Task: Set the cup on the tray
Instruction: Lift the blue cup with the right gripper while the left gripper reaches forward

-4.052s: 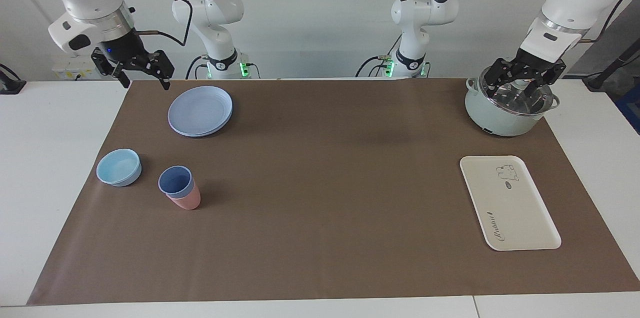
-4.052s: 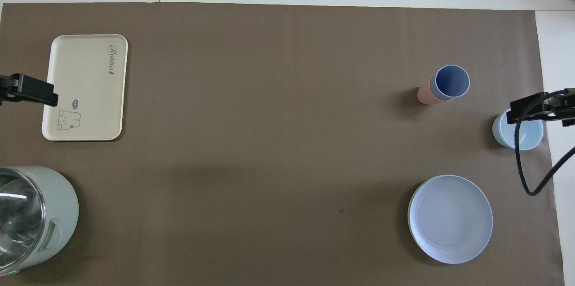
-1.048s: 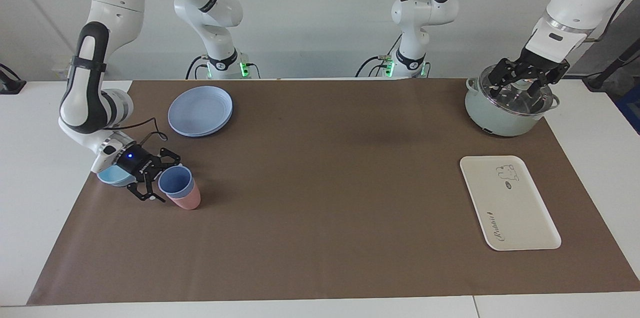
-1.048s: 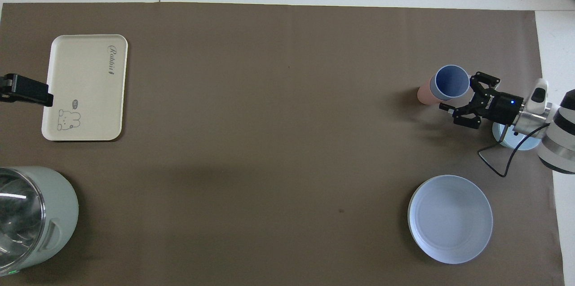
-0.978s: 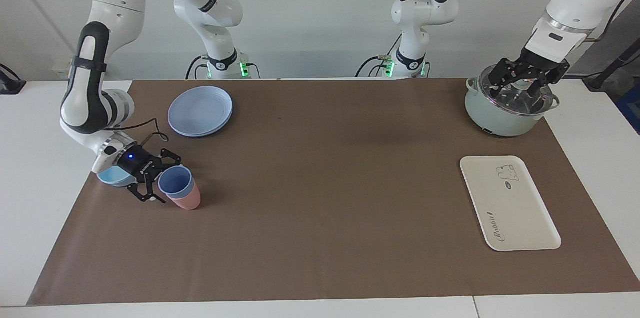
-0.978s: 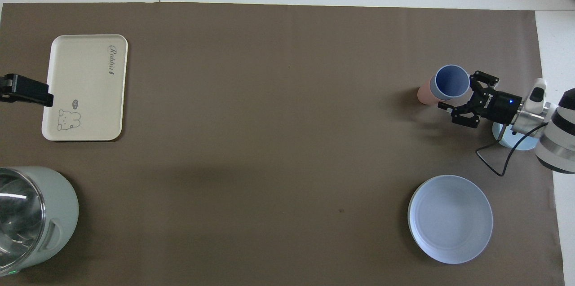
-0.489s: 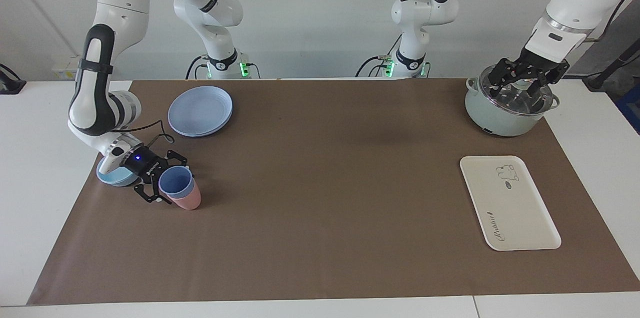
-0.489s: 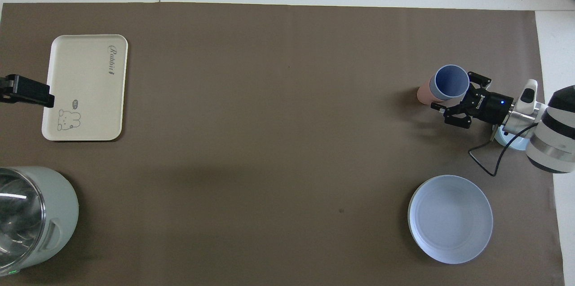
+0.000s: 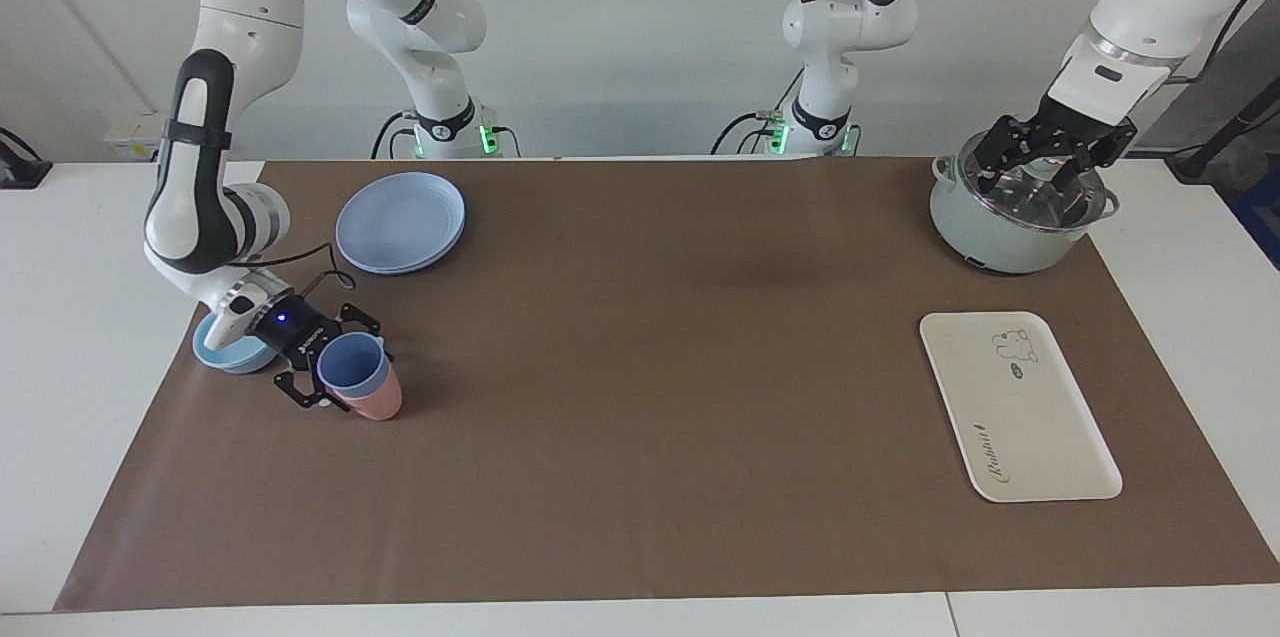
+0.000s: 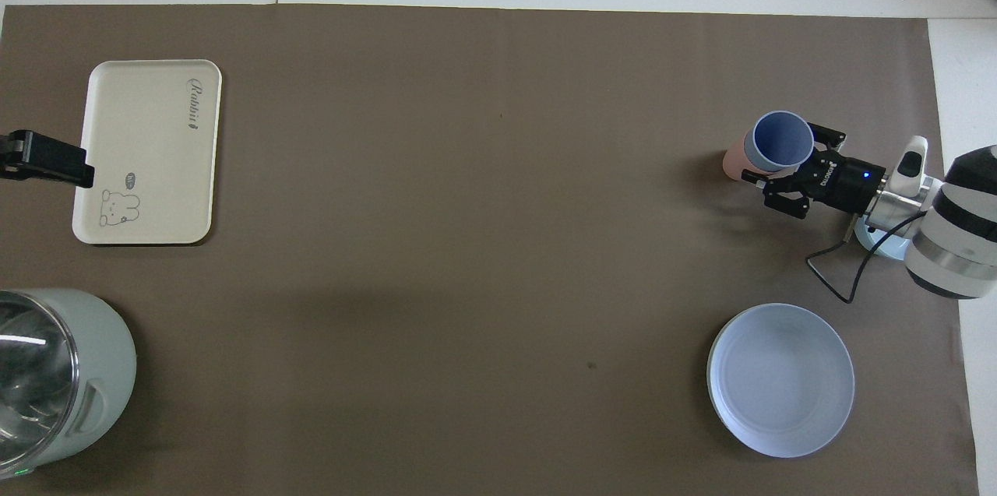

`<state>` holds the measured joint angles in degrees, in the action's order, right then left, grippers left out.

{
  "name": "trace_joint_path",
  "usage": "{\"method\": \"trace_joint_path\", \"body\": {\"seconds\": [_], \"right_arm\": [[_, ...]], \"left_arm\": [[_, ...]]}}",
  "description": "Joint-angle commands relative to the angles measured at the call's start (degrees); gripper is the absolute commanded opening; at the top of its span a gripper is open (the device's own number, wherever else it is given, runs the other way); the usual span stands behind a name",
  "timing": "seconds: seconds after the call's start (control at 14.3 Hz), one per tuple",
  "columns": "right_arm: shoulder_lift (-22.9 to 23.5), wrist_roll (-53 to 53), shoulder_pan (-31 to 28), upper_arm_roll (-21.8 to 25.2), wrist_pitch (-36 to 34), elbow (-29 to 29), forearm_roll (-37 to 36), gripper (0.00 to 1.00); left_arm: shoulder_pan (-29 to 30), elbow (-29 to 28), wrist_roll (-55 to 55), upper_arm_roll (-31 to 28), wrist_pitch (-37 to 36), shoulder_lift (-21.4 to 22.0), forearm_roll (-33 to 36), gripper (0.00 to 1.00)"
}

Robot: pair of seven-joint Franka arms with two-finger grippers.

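Observation:
The periwinkle-blue cup (image 9: 352, 364) stands nested in a pink cup (image 9: 374, 403) toward the right arm's end of the table; it also shows in the overhead view (image 10: 781, 141). My right gripper (image 9: 328, 370) is low and open, its fingers on either side of the blue cup's upper part, also seen from overhead (image 10: 790, 163). The cream-white tray (image 9: 1015, 404) with the bear drawing lies bare toward the left arm's end (image 10: 148, 149). My left gripper (image 9: 1045, 155) waits open above the tray.
A light-blue bowl (image 9: 222, 353) sits beside the cups under the right wrist. A round blue plate (image 9: 400, 220) lies nearer the robots than the cups. A pale green pot (image 9: 1015, 217) with a glass lid stands nearer the robots than the tray.
My right arm came down from above the plate's end of the table and slid its open gripper toward the cups until its fingers flank the blue cup. The left arm has hardly moved.

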<state>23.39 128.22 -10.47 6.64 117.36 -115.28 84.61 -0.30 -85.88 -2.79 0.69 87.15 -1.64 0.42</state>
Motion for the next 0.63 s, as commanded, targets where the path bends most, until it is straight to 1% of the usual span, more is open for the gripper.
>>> {"method": "trace_joint_path", "body": {"seconds": [0.0, 0.14, 0.35, 0.49, 0.56], "right_arm": [[-0.2, 1.3, 0.5, 0.0, 1.6, -0.6, 3.3, 0.0], [-0.3, 1.2, 0.5, -0.1, 1.7, 0.1, 3.5, 0.0], [-3.4, -5.4, 1.6, -0.5, 4.2, 1.0, 0.8, 0.0], [-6.8, -14.0, 3.5, -0.5, 7.8, 1.2, -4.9, 0.0], [-8.3, -19.8, 5.1, -0.4, 9.5, 1.7, -9.2, 0.0]], "left_arm": [[0.2, -1.5, -0.3, 0.1, 0.1, 1.6, 0.0, 1.0], [0.5, -2.4, 0.1, 0.1, 0.1, 1.9, 0.0, 1.0], [0.7, -2.5, -0.8, 0.1, 0.6, 2.1, 0.0, 1.0], [0.7, -2.7, -0.8, 0.1, 1.5, 2.1, -0.1, 1.0], [0.7, -2.8, -0.6, 0.1, 2.1, 2.1, -0.2, 1.0]]}}
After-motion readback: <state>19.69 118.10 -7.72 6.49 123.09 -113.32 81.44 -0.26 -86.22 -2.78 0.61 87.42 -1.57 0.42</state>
